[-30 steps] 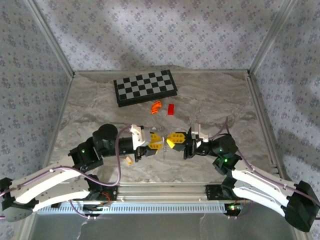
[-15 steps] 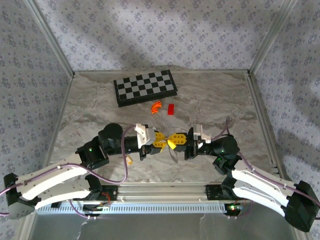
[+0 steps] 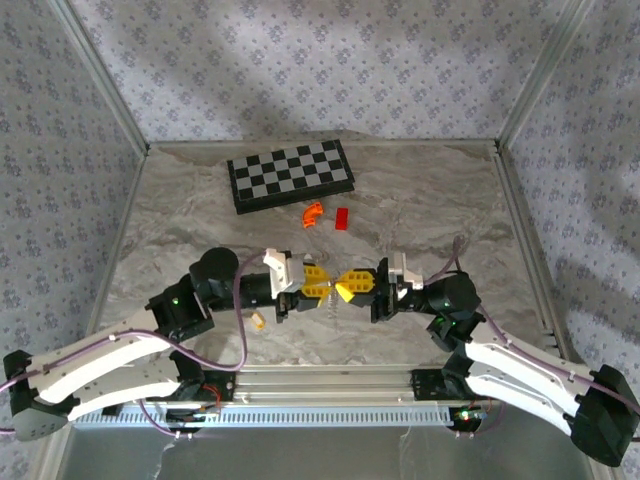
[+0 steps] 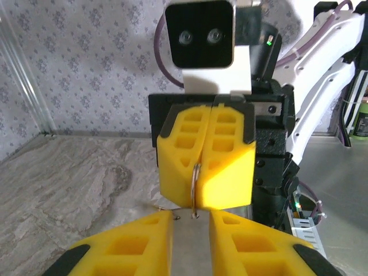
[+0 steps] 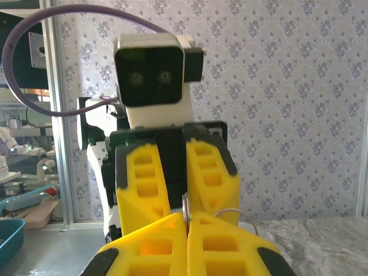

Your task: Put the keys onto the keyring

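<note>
1. Since half a second earlier, the left gripper point(image 3: 322, 283) has been drawn back slightly toward the tabletop's left edge.
2. The keyring point(image 4: 195, 187) is pinched by its thin silver ring in the clenched right gripper point(image 3: 342, 286), above the tabletop's near middle.
3. The left gripper's fingers point(image 4: 132, 244) are held slightly parted, facing the right gripper tip to tip; whether anything is grasped cannot be told.
4. The key point(image 3: 258, 321) is seen lying near the near edge, left of both grippers.
5. The checkerboard point(image 3: 290, 174) is set by the far edge.

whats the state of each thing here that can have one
left pincer: slightly open
right pincer: shut on thin silver wire ring
small key with yellow-orange head: lying loose, not on ring
black-and-white checkerboard: flat, squares up
</note>
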